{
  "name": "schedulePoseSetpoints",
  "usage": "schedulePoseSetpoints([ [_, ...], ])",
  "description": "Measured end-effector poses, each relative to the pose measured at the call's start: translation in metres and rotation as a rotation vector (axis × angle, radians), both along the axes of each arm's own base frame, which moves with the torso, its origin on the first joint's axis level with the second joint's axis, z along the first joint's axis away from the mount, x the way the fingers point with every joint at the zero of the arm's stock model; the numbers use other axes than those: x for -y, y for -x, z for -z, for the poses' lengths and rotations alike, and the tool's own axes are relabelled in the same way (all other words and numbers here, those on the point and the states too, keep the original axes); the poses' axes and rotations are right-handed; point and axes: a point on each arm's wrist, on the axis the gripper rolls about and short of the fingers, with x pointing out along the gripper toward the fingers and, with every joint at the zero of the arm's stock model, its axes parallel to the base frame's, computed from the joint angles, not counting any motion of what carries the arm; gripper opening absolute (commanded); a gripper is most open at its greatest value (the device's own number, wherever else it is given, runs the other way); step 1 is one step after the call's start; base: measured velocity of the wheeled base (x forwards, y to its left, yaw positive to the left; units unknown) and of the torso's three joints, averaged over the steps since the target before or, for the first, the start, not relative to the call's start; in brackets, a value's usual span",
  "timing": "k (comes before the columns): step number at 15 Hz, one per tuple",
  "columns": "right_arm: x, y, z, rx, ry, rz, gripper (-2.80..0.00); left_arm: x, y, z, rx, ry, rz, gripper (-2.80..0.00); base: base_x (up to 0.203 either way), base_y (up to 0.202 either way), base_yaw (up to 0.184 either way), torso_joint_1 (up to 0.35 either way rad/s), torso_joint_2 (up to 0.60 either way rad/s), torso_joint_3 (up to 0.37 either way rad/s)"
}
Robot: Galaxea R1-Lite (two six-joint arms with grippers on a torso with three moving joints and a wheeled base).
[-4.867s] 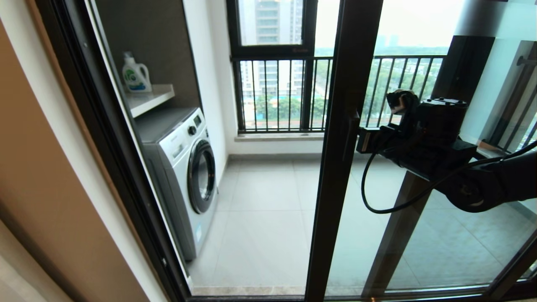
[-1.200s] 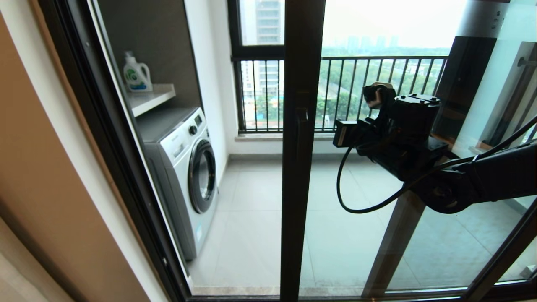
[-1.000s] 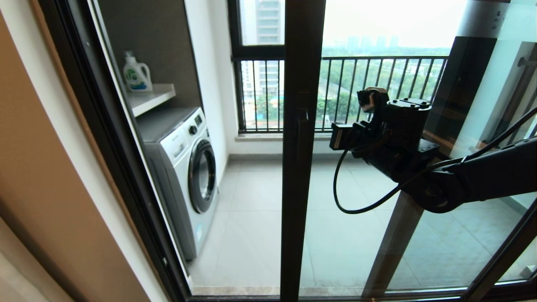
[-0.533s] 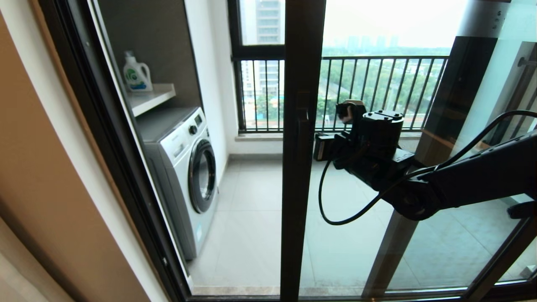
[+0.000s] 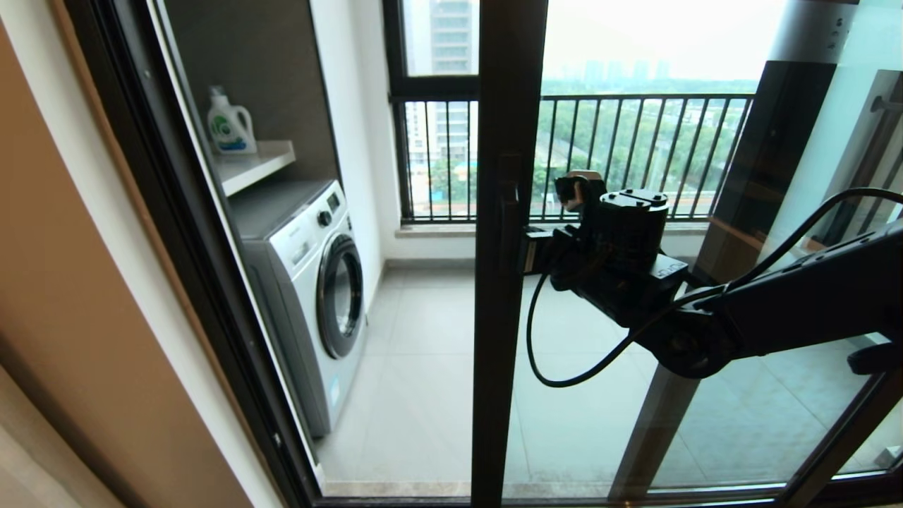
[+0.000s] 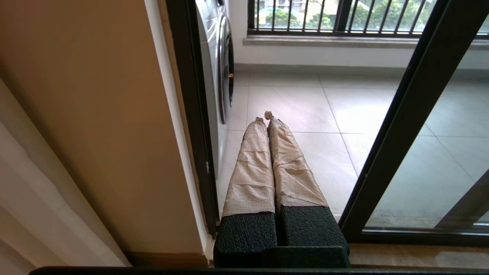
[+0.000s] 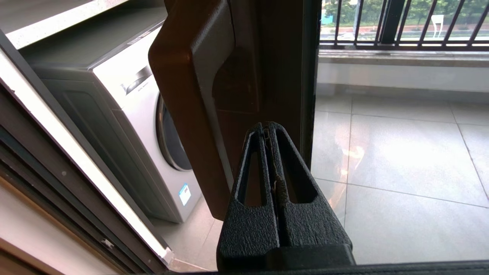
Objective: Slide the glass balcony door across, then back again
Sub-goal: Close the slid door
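The glass balcony door (image 5: pixel 505 317) stands partly slid across, its dark brown stile near the middle of the head view and a gap to its left. Its bar handle (image 5: pixel 508 212) sits on that stile. My right gripper (image 5: pixel 528 254) is shut with nothing in it. Its tips point into the recess of the stile (image 7: pixel 282 57) between the handle (image 7: pixel 187 99) and the glass, in the right wrist view (image 7: pixel 266 128). I cannot tell whether they touch. My left gripper (image 6: pixel 265 116), with taped fingers, is shut and parked low by the doorway; the door's stile (image 6: pixel 405 114) is to its right.
A washing machine (image 5: pixel 310 282) stands on the balcony at the left, under a shelf with a detergent bottle (image 5: pixel 229 127). The fixed outer frame (image 5: pixel 183 247) borders the opening. Black railing bars (image 5: pixel 635 155) and another dark-framed panel (image 5: pixel 741 212) lie behind the glass.
The door slid left earlier and has stood still for the last second. My right gripper has dropped lower and moved left, closer to the handle.
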Motion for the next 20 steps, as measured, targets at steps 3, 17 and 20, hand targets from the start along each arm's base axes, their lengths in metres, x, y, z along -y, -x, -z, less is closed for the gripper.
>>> schedulePoseSetpoints([
  [3,0.014,0.011,-0.011,0.039,-0.022,0.034,-2.8,0.0,0.0,0.0,0.0,0.0,0.0,-2.8,0.0,0.0,0.0,0.0,0.0,0.0],
  [17,0.032,0.028,-0.046,0.031,-0.035,0.052,-2.8,0.0,0.0,0.0,0.0,0.0,0.0,-2.8,0.0,0.0,0.0,0.0,0.0,0.0],
  [20,0.033,0.017,-0.04,0.021,-0.031,0.066,-2.8,0.0,0.0,0.0,0.0,0.0,0.0,-2.8,0.0,0.0,0.0,0.0,0.0,0.0],
])
